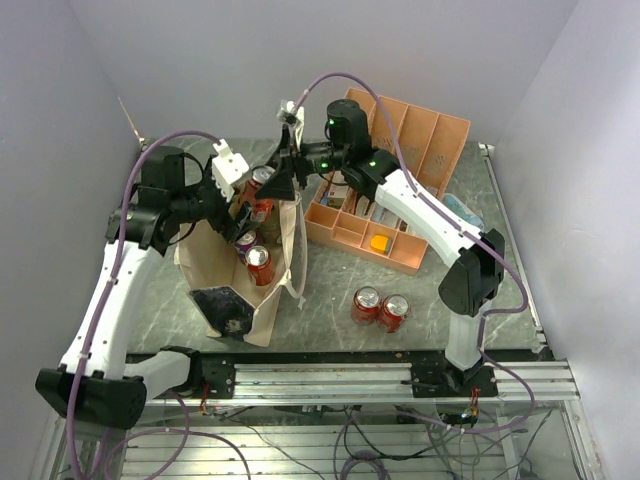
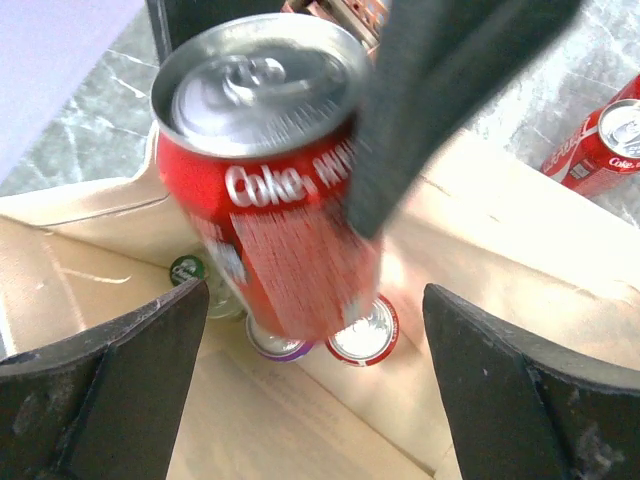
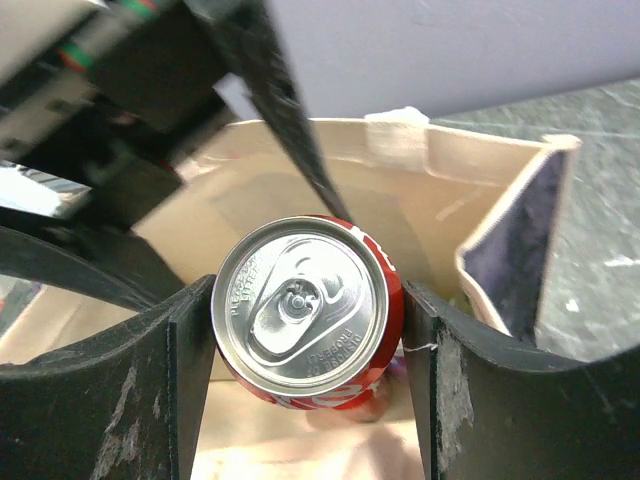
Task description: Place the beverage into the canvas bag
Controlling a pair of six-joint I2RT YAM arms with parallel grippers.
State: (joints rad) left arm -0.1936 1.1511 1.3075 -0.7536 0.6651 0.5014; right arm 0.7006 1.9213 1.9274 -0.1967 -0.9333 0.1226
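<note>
A red Coke can (image 1: pixel 262 184) hangs over the open mouth of the cream canvas bag (image 1: pixel 288 240), which has a dark panel (image 1: pixel 222 305) at its near end. My right gripper (image 1: pixel 274 186) is shut on the can; in the right wrist view the can (image 3: pixel 300 310) sits between both fingers (image 3: pixel 190 350) above the bag (image 3: pixel 450 190). My left gripper (image 1: pixel 240 212) is open at the bag's far left rim. In the left wrist view its gripper (image 2: pixel 315 300) is spread wide over the bag's inside (image 2: pixel 480 270), with the can (image 2: pixel 270 230) beyond it.
Inside the bag lie a red can (image 1: pixel 259 264), a purple-rimmed can (image 1: pixel 245 243) and a green-capped bottle (image 2: pixel 188 272). Two more red cans (image 1: pixel 379 308) stand on the table right of the bag. An orange divided organizer (image 1: pixel 405 150) stands at the back right.
</note>
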